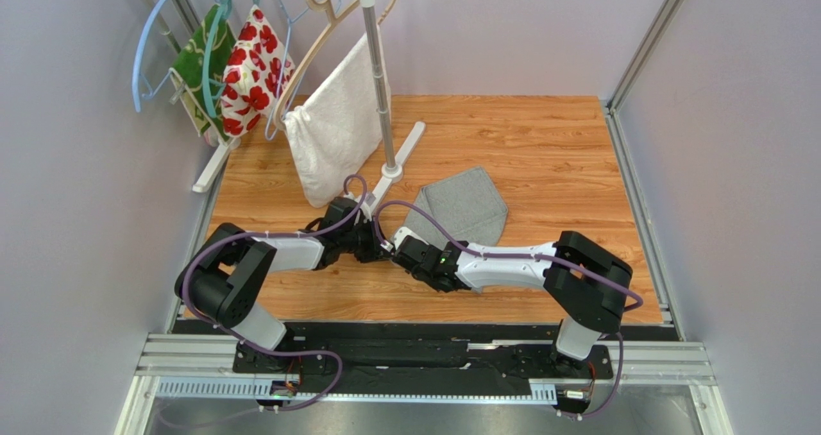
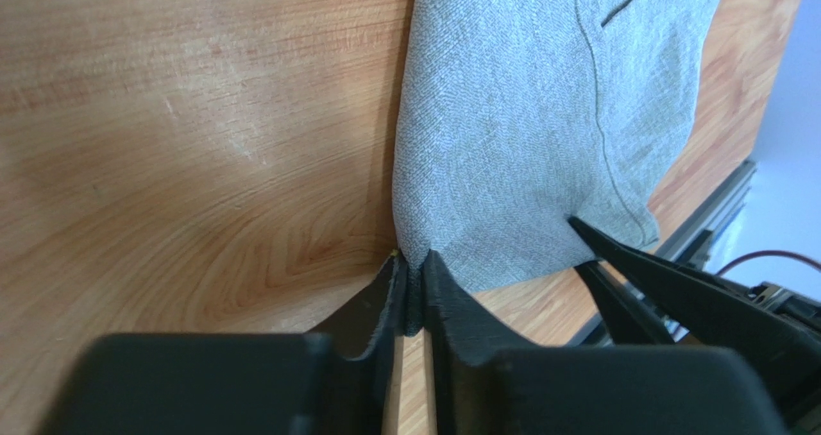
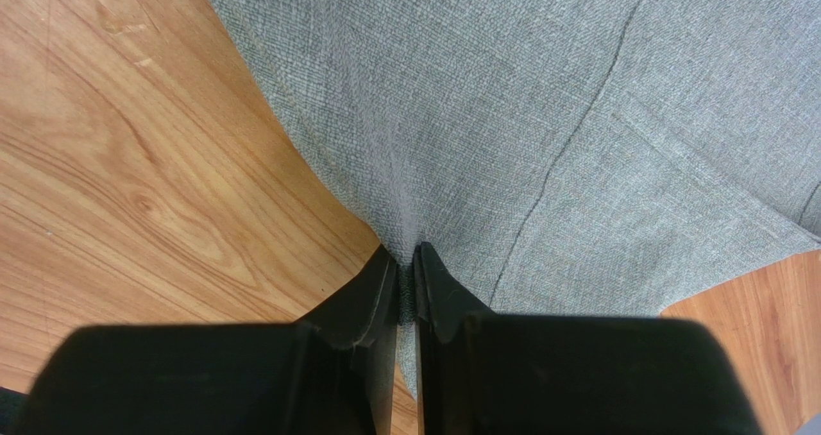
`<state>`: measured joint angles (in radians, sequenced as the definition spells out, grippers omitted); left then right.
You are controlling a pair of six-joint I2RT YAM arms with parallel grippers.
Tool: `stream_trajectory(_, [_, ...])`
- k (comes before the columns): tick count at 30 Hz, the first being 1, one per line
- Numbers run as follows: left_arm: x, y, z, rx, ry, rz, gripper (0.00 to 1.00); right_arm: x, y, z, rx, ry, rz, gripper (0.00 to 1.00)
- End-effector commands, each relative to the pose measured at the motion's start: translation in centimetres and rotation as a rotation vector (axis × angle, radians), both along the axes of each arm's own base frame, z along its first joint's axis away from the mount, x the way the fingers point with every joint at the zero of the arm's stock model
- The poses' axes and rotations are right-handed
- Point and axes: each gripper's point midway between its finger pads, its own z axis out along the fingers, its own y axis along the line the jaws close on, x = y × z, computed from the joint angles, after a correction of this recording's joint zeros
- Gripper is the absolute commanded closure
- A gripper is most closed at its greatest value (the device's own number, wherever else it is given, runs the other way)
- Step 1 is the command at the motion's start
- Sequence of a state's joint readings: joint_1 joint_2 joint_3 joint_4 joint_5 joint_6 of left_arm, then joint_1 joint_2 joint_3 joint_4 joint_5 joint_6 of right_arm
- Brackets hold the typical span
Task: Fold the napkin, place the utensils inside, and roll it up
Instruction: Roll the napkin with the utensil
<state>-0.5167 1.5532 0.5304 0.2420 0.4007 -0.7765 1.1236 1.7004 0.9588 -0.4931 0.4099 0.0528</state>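
The napkin is a plain mid-grey cloth with a coarse, linen-like weave. It lies folded into an uneven, roughly five-sided shape on the wooden table, just right of the foot of a metal rack. Its near left corner sits where the two arms meet.

The overhead view gives that outline, and the fingers cannot be made out there. The wrist views supply the rest. The left gripper has its black fingertips pressed together on the napkin's bottom corner, with a pinch of fabric puckered between them. The right gripper is likewise clamped on an edge, and the weave gathers into faint creases toward its tips.

Both close views show a thin hem or fold line running across the cloth, which is only faintly seen from above. The left wrist view also catches the right gripper's slim black fingers at the napkin's edge nearby. Only the overhead view shows the white towel and the red-flowered fabric hanging from the rack.
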Motion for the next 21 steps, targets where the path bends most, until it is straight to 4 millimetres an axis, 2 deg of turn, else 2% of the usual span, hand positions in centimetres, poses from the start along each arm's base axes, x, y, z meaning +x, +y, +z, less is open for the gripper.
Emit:
stream_trajectory(1, [0.6,-0.6,1.0,-0.003,-0.014,-0.017,0.96,0.8,1.2,1.5,0.034,-0.029,-0.007,0.87])
stream_trajectory(2, [0.8,-0.7,1.3,-0.002,-0.019,-0.020,1.00,0.8,1.5,1.9,0.048,-0.032,-0.001,0.85])
stream_trajectory(4, [0.9,-0.5,2.0,0.018,-0.012,-0.018,1.00,1.1,2.1,2.9,0.069,-0.044,0.014,0.75])
stream_trajectory(5, [0.6,0.1,1.7,0.052,0.011,-0.013,1.00,1.2,2.3,3.4,0.079,-0.049,0.018,0.71])
stream_trajectory(6, [0.7,0.3,2.2,0.059,0.005,-0.010,1.00,1.4,2.8,4.2,0.103,-0.063,0.022,0.61])
stream_trajectory(7, [1.4,0.4,3.0,0.056,-0.010,-0.004,1.00,1.4,3.0,4.6,0.112,-0.065,0.037,0.57])
stream_trajectory(9, [0.8,1.4,2.8,0.094,0.030,-0.012,1.00,1.5,3.8,5.4,0.156,-0.080,0.053,0.48])
stream_trajectory(10, [1.4,1.7,3.3,0.095,0.026,-0.003,1.00,1.3,4.1,5.4,0.173,-0.081,0.061,0.46])
stream_trajectory(12, [1.1,2.3,2.9,0.122,0.051,-0.019,1.00,1.4,4.8,5.8,0.194,-0.105,0.104,0.44])
stream_trajectory(21, [1.0,3.0,3.0,0.112,0.105,-0.027,1.00,0.2,6.8,4.5,0.228,-0.121,0.178,0.44])
